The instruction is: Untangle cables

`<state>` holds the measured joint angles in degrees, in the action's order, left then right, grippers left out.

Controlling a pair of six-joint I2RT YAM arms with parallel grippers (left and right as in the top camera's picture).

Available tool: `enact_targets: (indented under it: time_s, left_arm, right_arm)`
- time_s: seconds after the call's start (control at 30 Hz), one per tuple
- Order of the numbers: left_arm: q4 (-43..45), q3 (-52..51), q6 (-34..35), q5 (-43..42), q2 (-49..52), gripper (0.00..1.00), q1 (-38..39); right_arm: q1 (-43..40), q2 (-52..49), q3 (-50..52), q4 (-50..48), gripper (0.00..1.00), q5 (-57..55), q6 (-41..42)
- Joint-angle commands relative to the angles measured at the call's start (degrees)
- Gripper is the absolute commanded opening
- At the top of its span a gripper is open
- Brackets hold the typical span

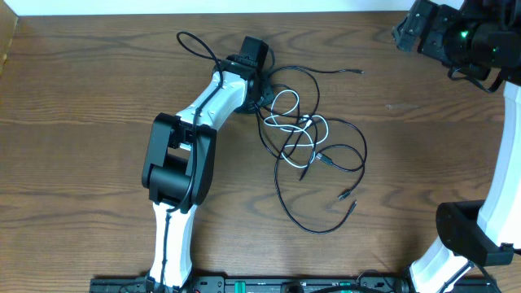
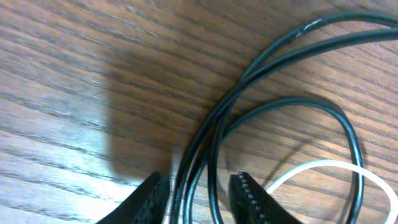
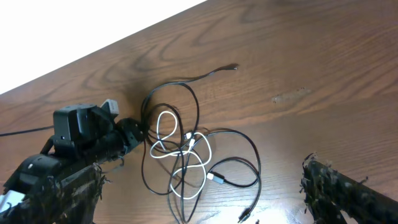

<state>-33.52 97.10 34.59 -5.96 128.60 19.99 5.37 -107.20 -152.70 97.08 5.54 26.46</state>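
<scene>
The cables lie tangled mid-table: a white cable [image 1: 286,99] looped through long black cables [image 1: 362,150]. My left gripper [image 1: 263,98] is down at the tangle's left edge. In the left wrist view its jaws [image 2: 199,184] straddle three black strands [image 2: 267,53], with wood still showing between the strands and the right finger. The white cable [image 2: 323,165] curves just outside the right finger. My right gripper [image 1: 407,32] hangs high at the back right. In its own view it is wide open [image 3: 200,171], looking down on the white cable [image 3: 204,185] and the left gripper [image 3: 132,135].
Black plug ends lie loose at the back [image 1: 358,72] and at the front right [image 1: 348,199]. The left arm [image 1: 179,163] stretches from the front edge to the tangle. The right arm's base [image 1: 464,236] stands at the front right. The table's back edge [image 1: 122,16] is near.
</scene>
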Motion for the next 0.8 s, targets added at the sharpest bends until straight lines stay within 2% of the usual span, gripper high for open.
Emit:
enact_targets:
  time_s: [0.0, 0.27, 0.53, 0.77]
  left_arm:
    - [-0.3, 0.7, -0.9, 2.1, -3.8, 0.43, -0.2]
    - [-1.0, 0.6, 1.7, 0.5, -3.8, 0.45, 1.7]
    - [-0.8, 0.6, 5.2, 4.3, -1.7, 0.44, 3.5]
    - [-0.6, 0.6, 5.2, 6.7, -0.4, 0.44, 3.5]
  right_arm:
    - [0.0, -0.5, -0.1, 0.2, 0.99, -0.5, -0.8]
    - [0.0, -0.5, -0.1, 0.2, 0.99, -0.5, -0.8]
    - [0.0, -0.5, -0.1, 0.2, 0.99, -0.5, -0.8]
    - [0.0, -0.5, -0.1, 0.2, 0.99, -0.5, -0.8]
